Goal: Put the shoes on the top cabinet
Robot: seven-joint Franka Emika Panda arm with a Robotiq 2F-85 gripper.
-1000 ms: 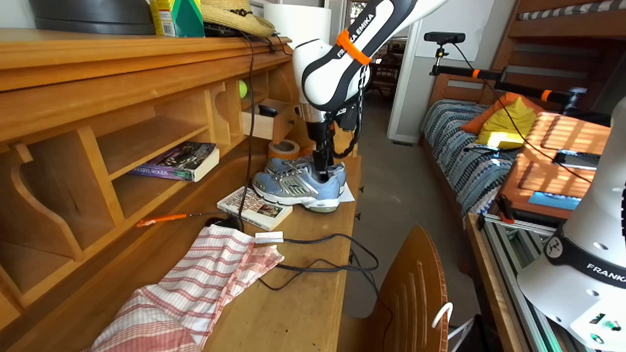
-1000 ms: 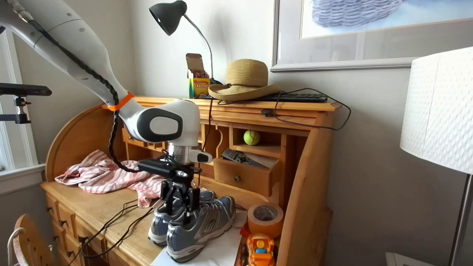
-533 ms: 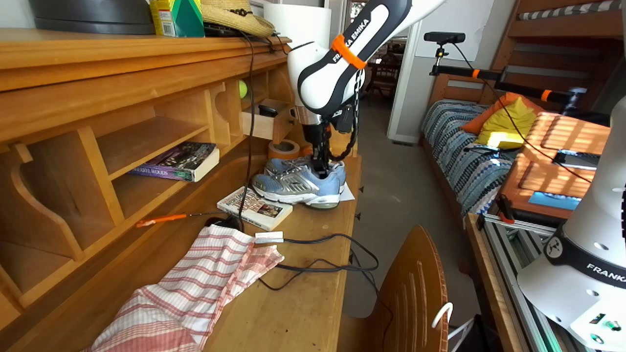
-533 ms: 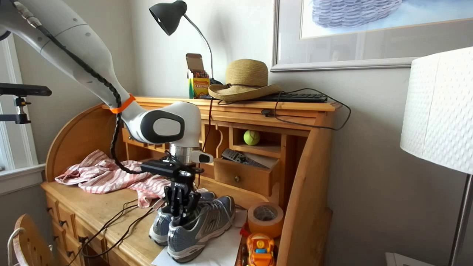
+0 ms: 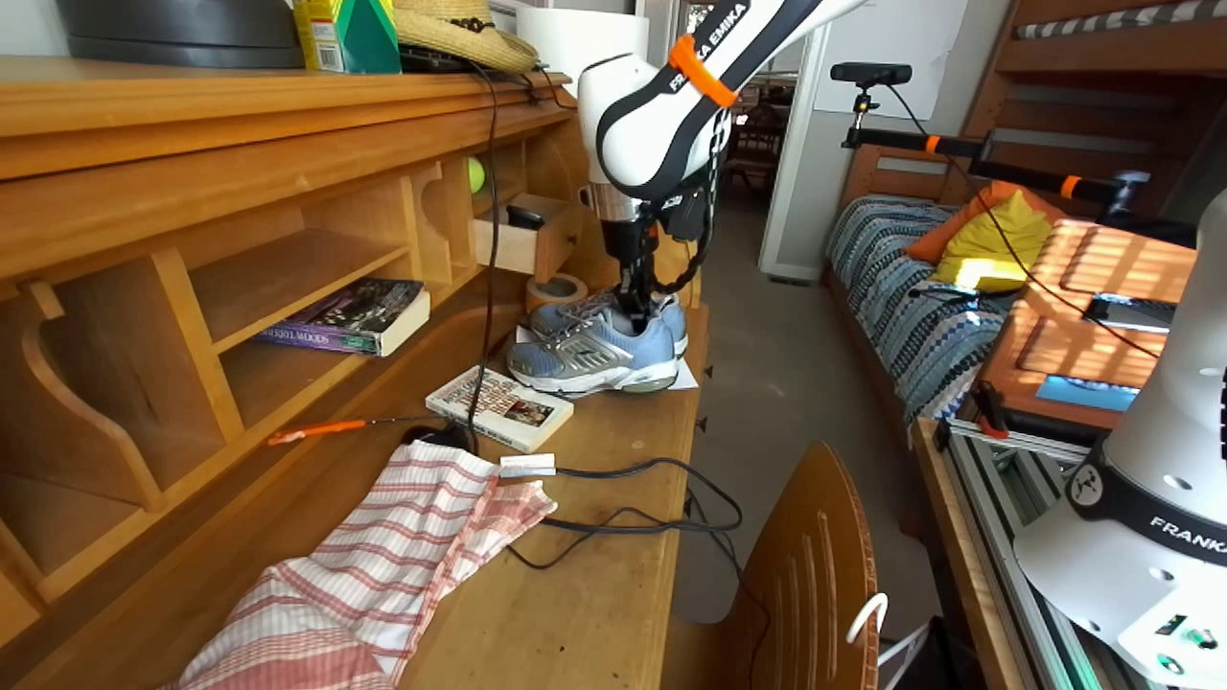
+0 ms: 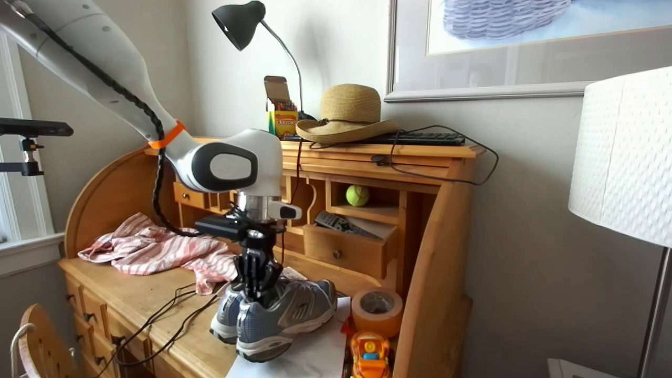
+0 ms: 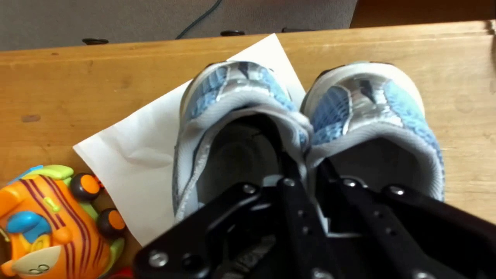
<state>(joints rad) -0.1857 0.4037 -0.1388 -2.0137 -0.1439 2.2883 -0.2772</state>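
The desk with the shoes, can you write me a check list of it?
Surface: desk, white paper below the shoes.
Job's things: both shoes upright, side by side, touching; lifted or not, unclear.
Clutter: striped cloth, paperback, tape roll, toy car; crayon box, keyboard and hat on the cabinet top.
Gripper: one finger in each shoe, closed on the sides between.
Cables: black cables across the desk; cord hanging from the cabinet top.
Surroundings: chair, bed, white lamp.

Arm (image 6: 186, 148) bent, gripper (image 7: 310, 170) downward, jaws close together.
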